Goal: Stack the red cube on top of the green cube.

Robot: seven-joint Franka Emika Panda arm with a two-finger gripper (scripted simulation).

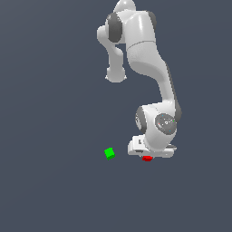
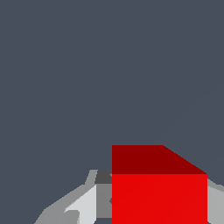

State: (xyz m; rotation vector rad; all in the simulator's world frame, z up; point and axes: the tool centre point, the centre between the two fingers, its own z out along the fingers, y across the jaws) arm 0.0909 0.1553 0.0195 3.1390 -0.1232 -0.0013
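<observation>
Green and small, the green cube [image 1: 109, 153] lies alone on the dark grey floor [image 1: 50, 136], near the pincer [image 1: 147, 157] on the exterior view's left and apart from it. Next comes the pincer itself, hanging below the white arm [image 1: 149, 59], with the red cube [image 1: 147, 158] right under it. The wrist view shows that red cube [image 2: 159, 197] filling the space between grey fingers [image 2: 83, 203], so the pincer appears to be pinching it.

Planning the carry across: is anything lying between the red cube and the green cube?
Nothing. In the exterior view the stretch between the red cube, under the gripper, and the green cube is bare floor.
</observation>
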